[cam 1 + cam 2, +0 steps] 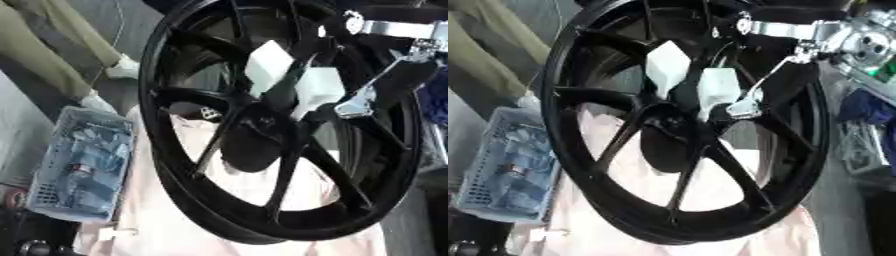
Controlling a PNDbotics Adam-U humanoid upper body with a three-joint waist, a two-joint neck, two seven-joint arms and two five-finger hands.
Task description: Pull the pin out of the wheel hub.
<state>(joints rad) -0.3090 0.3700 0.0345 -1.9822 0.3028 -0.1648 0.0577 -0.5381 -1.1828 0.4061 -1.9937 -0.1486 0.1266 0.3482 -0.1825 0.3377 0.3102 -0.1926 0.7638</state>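
Note:
A large black spoked wheel (175,165) stands tilted and fills most of both views. Its dark hub (668,134) sits where the spokes meet. I cannot make out the pin against the black hub. My right arm (398,75) reaches in from the upper right, across the rim. My right hand (315,90), showing two white blocky parts, is just above and to the right of the hub, between the spokes. Its fingers are open. My left hand does not show.
Under the wheel lies a pale pink cloth (175,225). A light blue mesh basket (79,165) with small items stands at the left. Silver machine parts (868,45) and blue things (859,107) crowd the right edge.

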